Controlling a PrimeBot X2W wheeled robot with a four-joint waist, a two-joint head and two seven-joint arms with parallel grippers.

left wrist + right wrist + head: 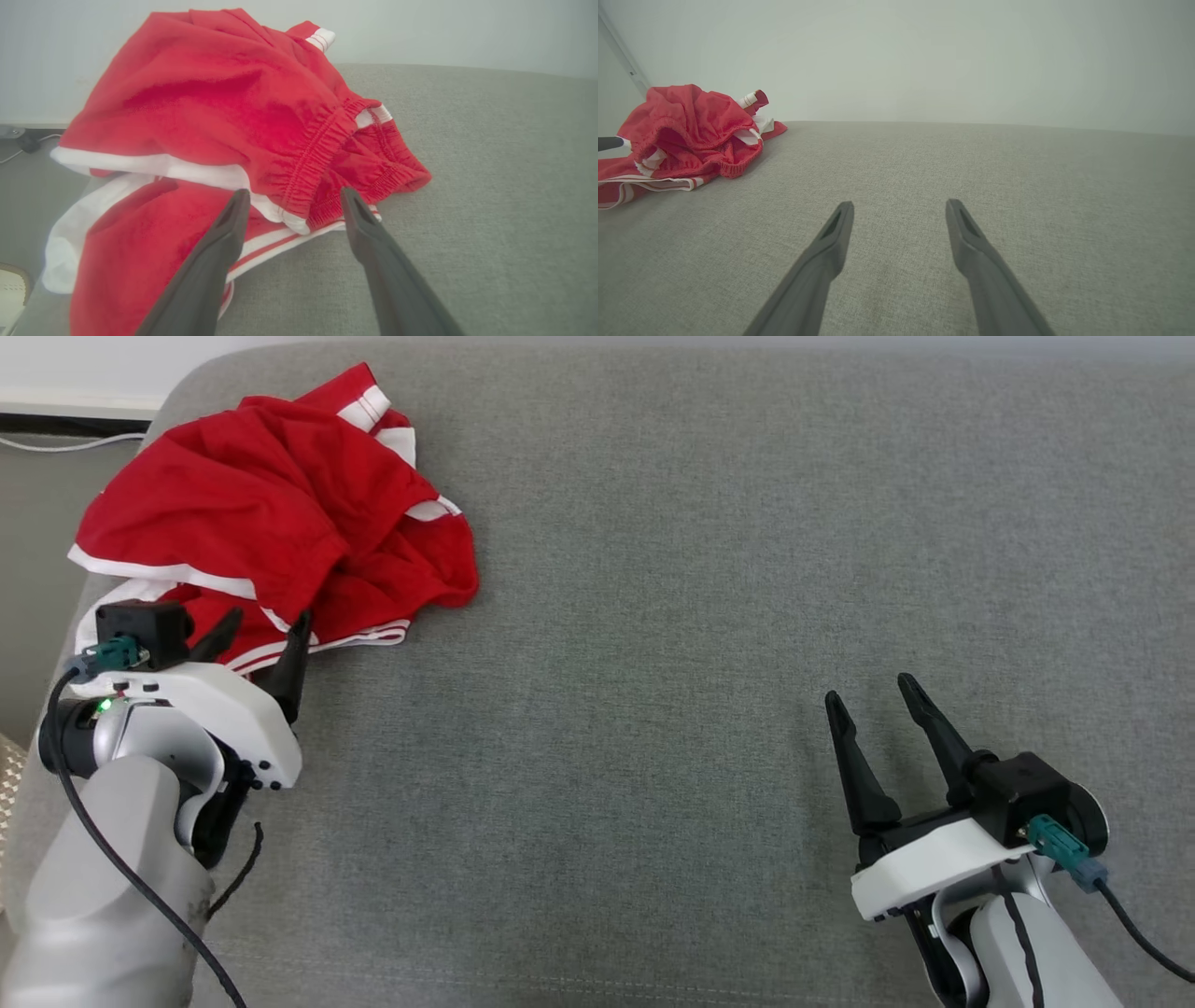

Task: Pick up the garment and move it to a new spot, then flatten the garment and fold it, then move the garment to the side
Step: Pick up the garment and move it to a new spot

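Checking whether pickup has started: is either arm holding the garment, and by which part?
Nothing is held. The left gripper: jaws open at the edge of the red garment. The right gripper: jaws open over grey cushion.

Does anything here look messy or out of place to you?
The red shorts lie crumpled in a heap at the far left corner of the grey cushion, and a white-trimmed part seems to droop over its left edge. Nothing looks torn or spilled.

Grey woven-fabric upholstered cushion [700, 616] with a rounded far-left corner. Plain pale wall [924, 56] stands behind it. White skirting board [75, 401] and thin white cable [56, 445] border the grey floor [37, 523] at left. Lighting is even and diffuse.
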